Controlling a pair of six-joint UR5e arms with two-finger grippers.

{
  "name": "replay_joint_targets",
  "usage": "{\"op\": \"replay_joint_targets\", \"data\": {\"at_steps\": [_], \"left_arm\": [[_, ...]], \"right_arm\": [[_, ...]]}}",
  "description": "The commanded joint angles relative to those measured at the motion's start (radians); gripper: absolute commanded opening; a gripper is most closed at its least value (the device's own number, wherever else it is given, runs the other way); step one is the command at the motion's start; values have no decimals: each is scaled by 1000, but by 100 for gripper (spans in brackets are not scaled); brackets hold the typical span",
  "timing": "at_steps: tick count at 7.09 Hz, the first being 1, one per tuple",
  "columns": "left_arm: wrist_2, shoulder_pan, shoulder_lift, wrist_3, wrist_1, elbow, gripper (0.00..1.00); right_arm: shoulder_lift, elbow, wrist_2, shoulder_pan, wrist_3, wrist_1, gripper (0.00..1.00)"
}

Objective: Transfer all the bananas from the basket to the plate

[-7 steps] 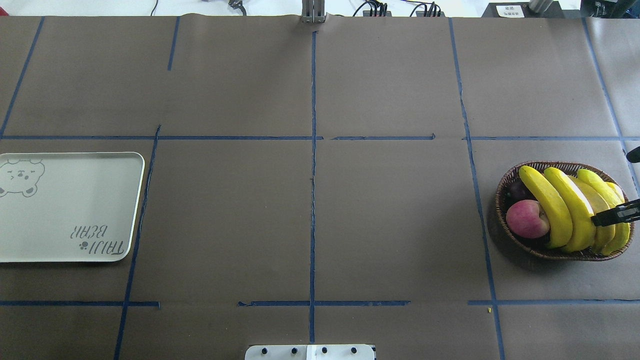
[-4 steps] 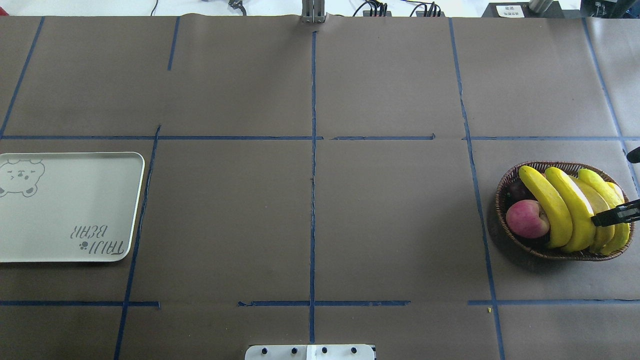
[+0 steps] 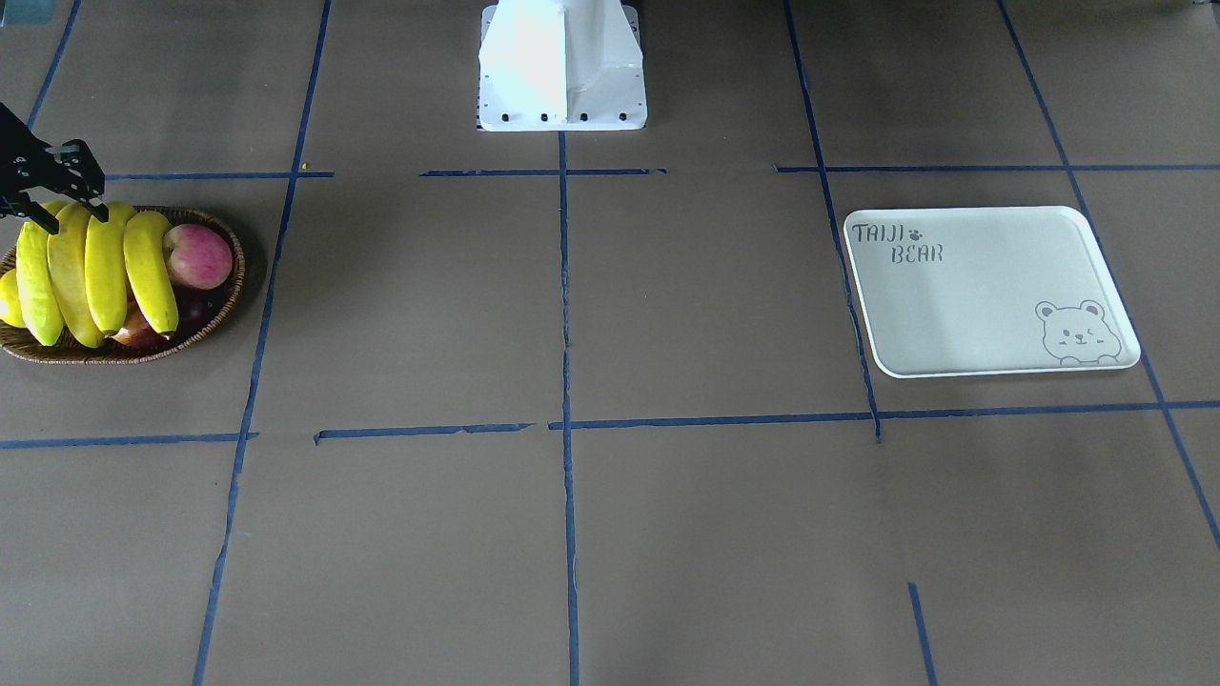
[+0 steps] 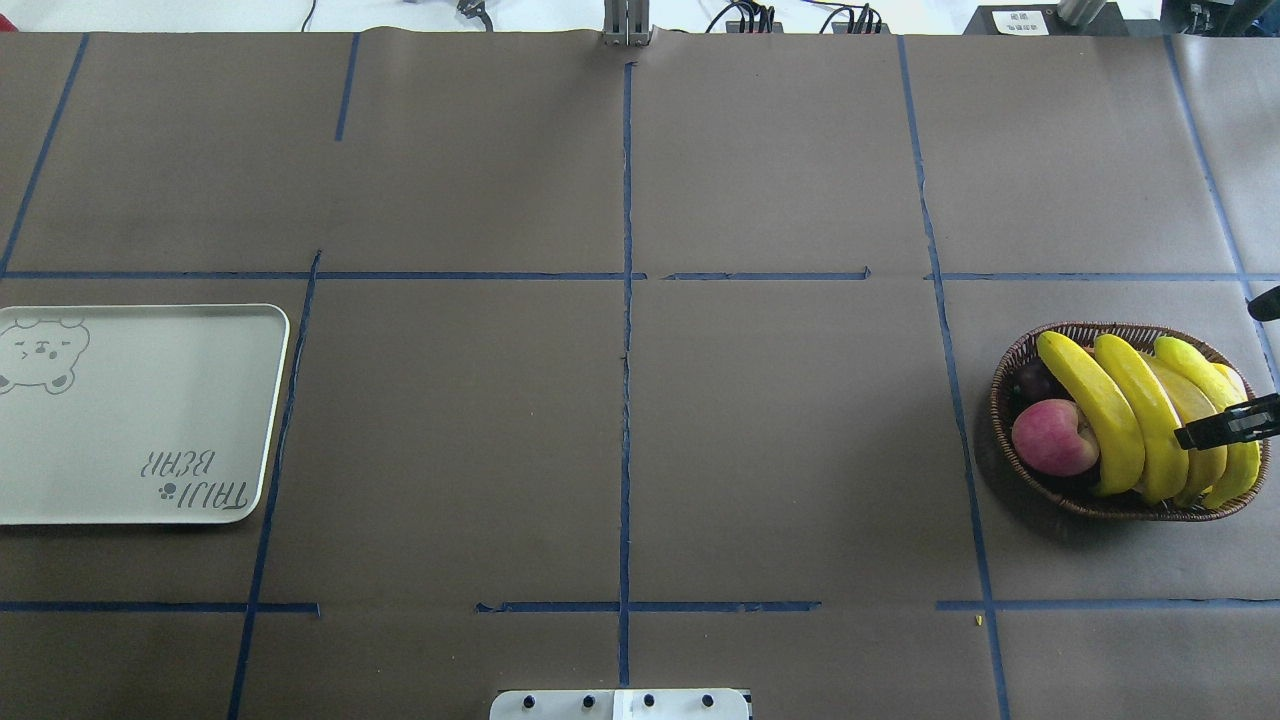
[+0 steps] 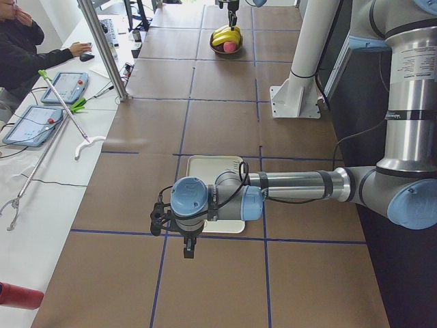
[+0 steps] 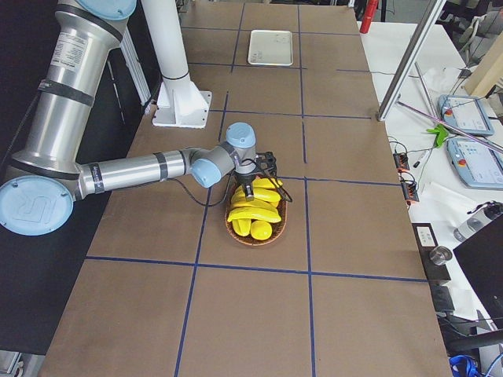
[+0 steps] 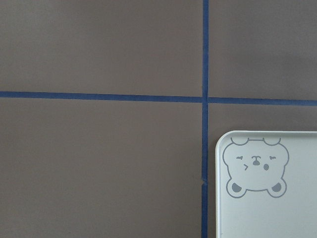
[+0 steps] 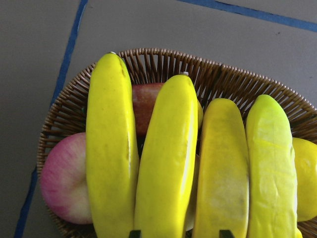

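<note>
Yellow bananas (image 4: 1100,410) beneath down-pointing right claw (image 3: 62,214), spread apart, left claw (image 5: 189,251) near plate (image 5: 212,166), unreadable

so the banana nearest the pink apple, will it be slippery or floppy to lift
Likely stiff: the banana holds its curve while bridging the basket rim. Its skin looks smooth and glossy, so it may slip. It rests against the next banana, so lifting might nudge that.

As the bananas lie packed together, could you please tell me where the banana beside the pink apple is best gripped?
Grip that banana across its width, toward its upper end in the overhead view, coming straight down. There the bananas fan apart, leaving a gap for one finger; its outer flank looks open.
</note>
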Motion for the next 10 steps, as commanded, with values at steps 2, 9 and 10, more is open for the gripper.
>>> {"op": "replay_joint_targets", "data": {"at_steps": [2, 9, 10], "left_arm": [[0, 0, 0, 2, 0, 1, 100], [-2, 0, 0, 4, 0, 3, 100], [-2, 0, 0, 4, 0, 3, 100]], "right_arm": [[32, -11, 0, -1, 5, -2, 61], [43, -21, 3, -9, 5, -2, 50], [43, -23, 3, -11, 5, -2, 50]]}}
